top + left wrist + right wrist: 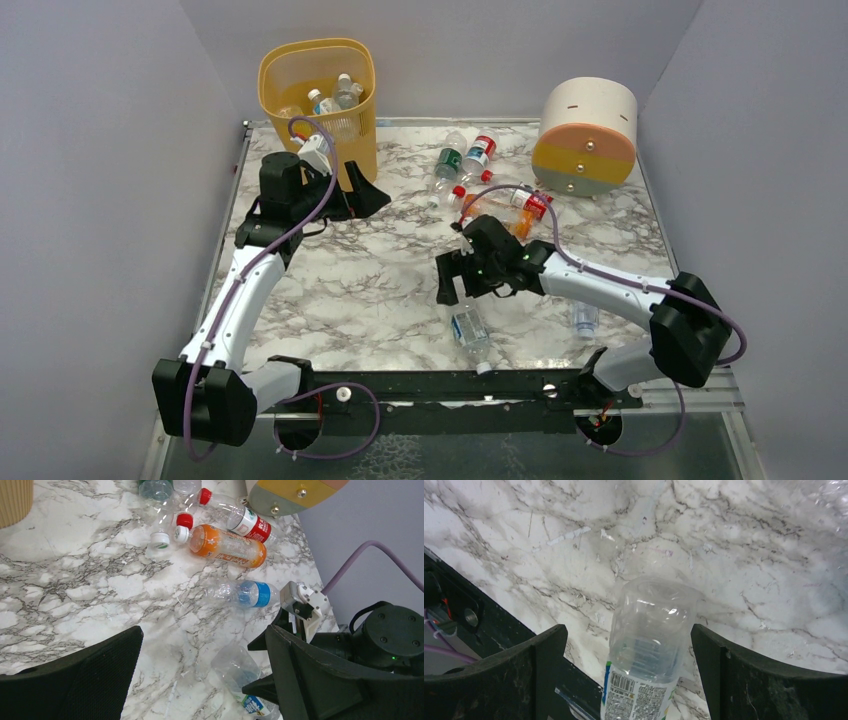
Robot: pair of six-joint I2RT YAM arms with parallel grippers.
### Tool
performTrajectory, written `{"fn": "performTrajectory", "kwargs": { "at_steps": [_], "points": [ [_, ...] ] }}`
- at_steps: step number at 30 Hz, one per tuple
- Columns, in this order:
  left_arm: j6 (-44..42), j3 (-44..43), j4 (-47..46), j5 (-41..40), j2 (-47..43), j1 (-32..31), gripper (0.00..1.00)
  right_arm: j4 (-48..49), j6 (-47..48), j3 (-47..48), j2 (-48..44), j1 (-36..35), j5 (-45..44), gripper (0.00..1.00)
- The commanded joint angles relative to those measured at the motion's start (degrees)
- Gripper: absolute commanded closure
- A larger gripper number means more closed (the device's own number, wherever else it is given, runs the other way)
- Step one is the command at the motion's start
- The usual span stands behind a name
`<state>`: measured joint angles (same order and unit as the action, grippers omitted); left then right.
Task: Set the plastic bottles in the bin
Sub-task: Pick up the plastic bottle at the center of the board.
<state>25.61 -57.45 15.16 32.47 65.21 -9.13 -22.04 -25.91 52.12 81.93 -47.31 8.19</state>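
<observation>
Top external view shows the tall yellow-orange plastic bin [318, 95] at the far left corner of the marble desk [380, 300]. A few clear plastic bottles [335, 98] are already inside it. The left gripper [365, 192] sits just beside the bin, spread wide with nothing in it. Well away from the bin, toward the near edge, the right gripper [628, 632] is spread wide too. A clear bottle with a white label [649, 645] lies between its fingers without touching them. More bottles, one of them an orange bottle [227, 545], lie to the right of the bin.
</observation>
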Motion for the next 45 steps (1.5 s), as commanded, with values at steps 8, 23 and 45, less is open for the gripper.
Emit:
{"fn": "performTrajectory", "kwargs": {
  "at_steps": [8, 23, 45],
  "points": [
    [-1.05, -1.2, 1.43, -0.96, -3.23, -0.19, 0.01, -13.3, -8.77, -1.51, -0.52, -11.38, -16.36, 0.03],
    [2.49, 4.21, -0.08, 4.03, -5.74, -0.14, 0.01, -14.03, -11.74, -0.94, 0.51, -15.4, -17.58, 0.37],
    [24.46, 21.12, -20.75, 10.51, -12.27, -0.28, 0.01, -3.65, -7.13, 13.78, -2.73, -12.09, -13.68, 0.4]
  ]
}}
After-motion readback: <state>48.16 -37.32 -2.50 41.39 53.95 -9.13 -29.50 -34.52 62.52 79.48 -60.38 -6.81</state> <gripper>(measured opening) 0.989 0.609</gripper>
